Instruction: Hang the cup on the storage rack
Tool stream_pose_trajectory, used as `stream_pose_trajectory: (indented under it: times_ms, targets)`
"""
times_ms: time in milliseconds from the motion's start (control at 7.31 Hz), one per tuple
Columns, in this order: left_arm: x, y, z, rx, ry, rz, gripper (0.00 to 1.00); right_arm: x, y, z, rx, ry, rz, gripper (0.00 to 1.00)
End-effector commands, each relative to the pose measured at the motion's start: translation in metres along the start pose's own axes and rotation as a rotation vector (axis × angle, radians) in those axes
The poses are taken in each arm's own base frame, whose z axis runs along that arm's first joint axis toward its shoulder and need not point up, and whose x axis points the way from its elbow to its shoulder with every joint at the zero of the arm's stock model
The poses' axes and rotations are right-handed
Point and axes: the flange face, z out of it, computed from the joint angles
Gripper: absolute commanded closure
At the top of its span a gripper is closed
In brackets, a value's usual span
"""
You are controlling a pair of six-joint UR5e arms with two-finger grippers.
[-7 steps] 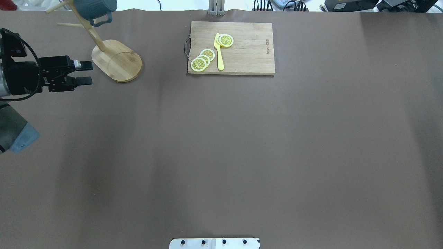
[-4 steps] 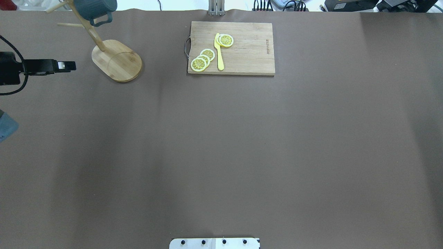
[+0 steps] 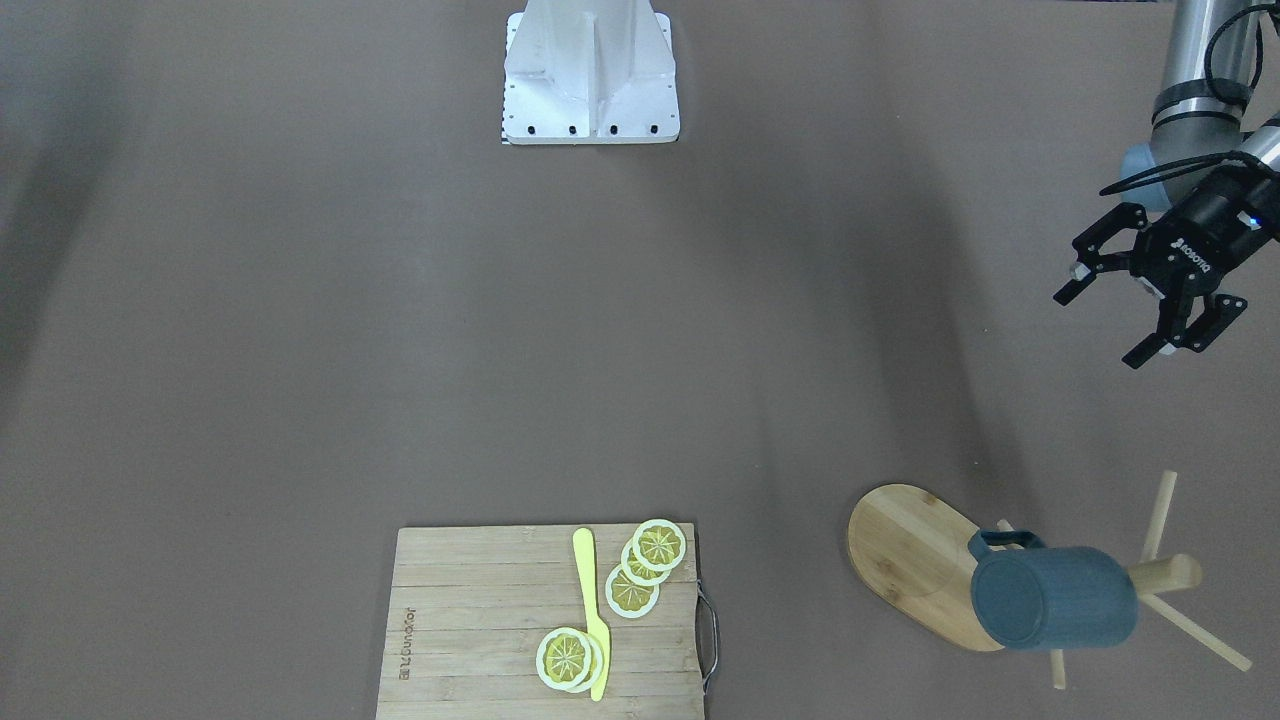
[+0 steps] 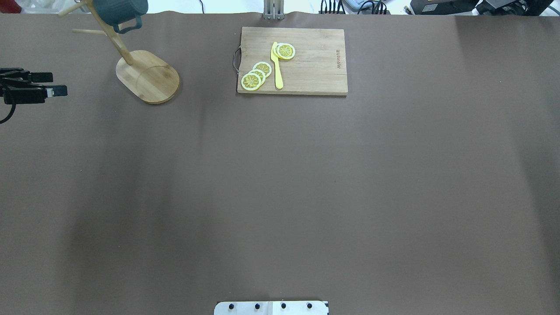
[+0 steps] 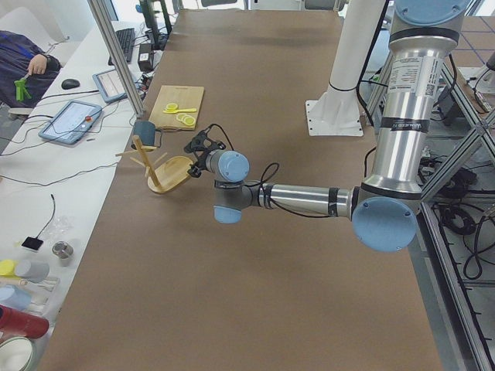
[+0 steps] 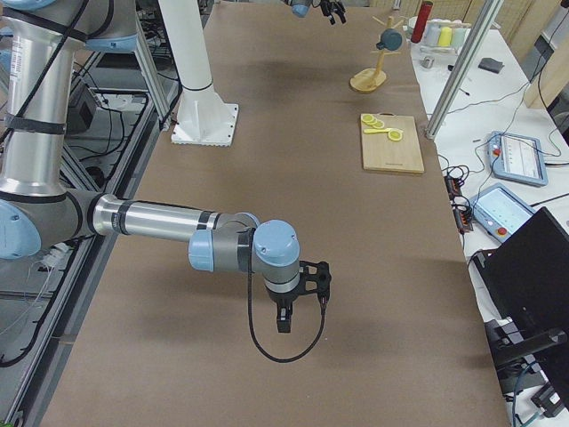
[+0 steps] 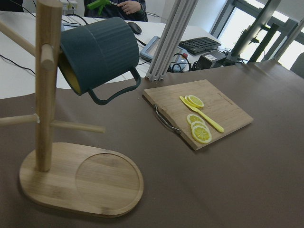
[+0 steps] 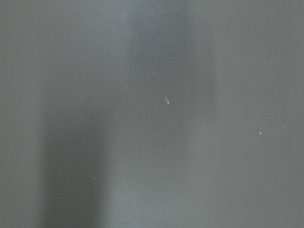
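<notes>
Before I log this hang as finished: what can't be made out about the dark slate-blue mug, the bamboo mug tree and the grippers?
- How the dark slate-blue mug hangs: contact hidden inside its mouth in the left wrist view, behind its body in the front-facing view.
- Bamboo mug tree: top cut off by the overhead view's upper edge.
- Right gripper: open, though only the exterior right view shows it.

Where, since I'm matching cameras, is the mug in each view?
Front-facing: mug lower right.
Overhead: mug top left.
Exterior left: mug upper left.
Exterior right: mug top, right of centre.
Left wrist: mug upper left.
Right wrist: absent.
Landmark: the rack holding it.
</notes>
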Motion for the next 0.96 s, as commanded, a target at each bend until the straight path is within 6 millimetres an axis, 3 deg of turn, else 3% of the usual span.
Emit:
stream_pose_trajectory:
  times_ms: [0,137,410,820]
  targets:
    - [-0.018,-0.02,-0.03,-0.092,-0.116,0.104,0.01,0.0,0.0,0.0,-0.001,0.0,0.0,0.0]
    - [-0.025,-0.038,-0.05,-0.153,-0.16,0.133,0.01,0.001,0.001,0.001,-0.003,-0.002,0.002,0.0]
    - [-0.043,-0.025,-0.08,-0.289,-0.254,0.134,0.01,0.002,0.002,0.002,-0.005,-0.002,0.003,0.0]
    - [-0.074,0.004,-0.08,-0.497,-0.337,-0.038,0.01,0.003,0.003,0.003,-0.008,-0.002,0.006,0.0]
